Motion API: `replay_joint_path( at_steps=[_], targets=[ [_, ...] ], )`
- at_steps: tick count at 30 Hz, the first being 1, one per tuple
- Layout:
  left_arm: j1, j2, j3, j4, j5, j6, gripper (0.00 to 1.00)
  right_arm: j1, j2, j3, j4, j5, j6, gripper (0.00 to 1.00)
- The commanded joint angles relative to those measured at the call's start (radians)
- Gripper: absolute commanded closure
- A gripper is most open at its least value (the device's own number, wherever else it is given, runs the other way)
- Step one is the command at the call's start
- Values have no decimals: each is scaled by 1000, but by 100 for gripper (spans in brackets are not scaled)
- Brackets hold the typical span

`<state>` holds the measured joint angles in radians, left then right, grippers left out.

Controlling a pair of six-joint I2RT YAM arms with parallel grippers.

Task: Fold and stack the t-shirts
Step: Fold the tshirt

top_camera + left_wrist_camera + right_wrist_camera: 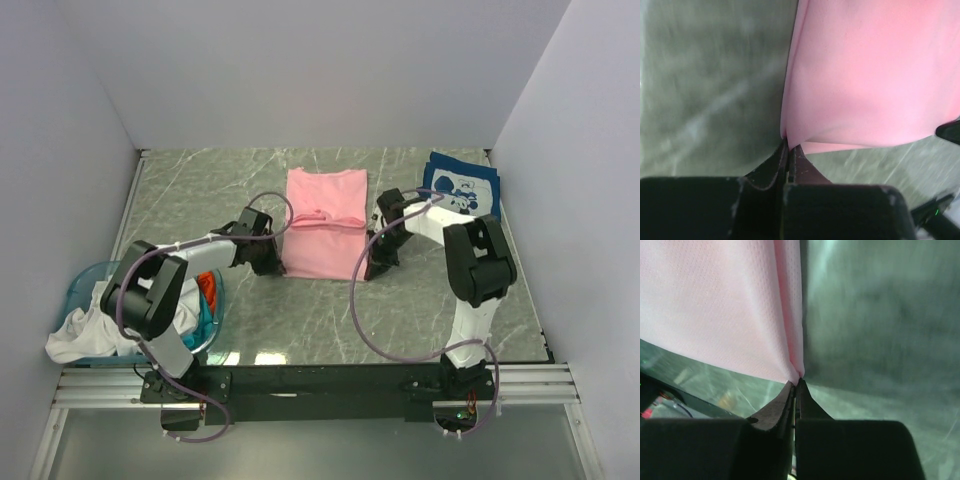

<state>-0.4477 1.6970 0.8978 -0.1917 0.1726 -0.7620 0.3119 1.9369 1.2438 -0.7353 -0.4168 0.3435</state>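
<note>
Top cam: the pink t-shirt (325, 225) lay partly folded mid-way across the table (200, 190), with the left gripper (277, 266) at its near left corner and the right gripper (371, 268) at its near right one; a navy t-shirt (460, 188) with a white cartoon print sat far right, and more t-shirts (85, 335) filled the blue basket (80, 282). Left wrist cam showed the jaws pinched tight on the pink corner. Right wrist cam was the same, clamped on the pink edge.
</note>
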Motion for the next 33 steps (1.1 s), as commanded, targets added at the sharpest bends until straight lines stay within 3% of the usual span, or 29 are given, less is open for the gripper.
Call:
replay_joint_path(
  at_steps=[1,7,15,24,33],
  targets=[
    [-25,-85,-37,-167,31,52,100,13,-130,-91,-102,30,3,100],
    [-74,-267,-69,-299,53,33,100,39,-340,-197,-188,52,34,100],
    [-108,-522,-76,-449,77,-31,100,79,-556,-213,-318,62,92,100],
    [-155,-646,-105,-617,122,-77,100,176,-690,-250,-412,85,181,100],
    [-174,-781,-8,-791,154,-164,100,286,-823,-172,-542,104,337,100]
  ],
)
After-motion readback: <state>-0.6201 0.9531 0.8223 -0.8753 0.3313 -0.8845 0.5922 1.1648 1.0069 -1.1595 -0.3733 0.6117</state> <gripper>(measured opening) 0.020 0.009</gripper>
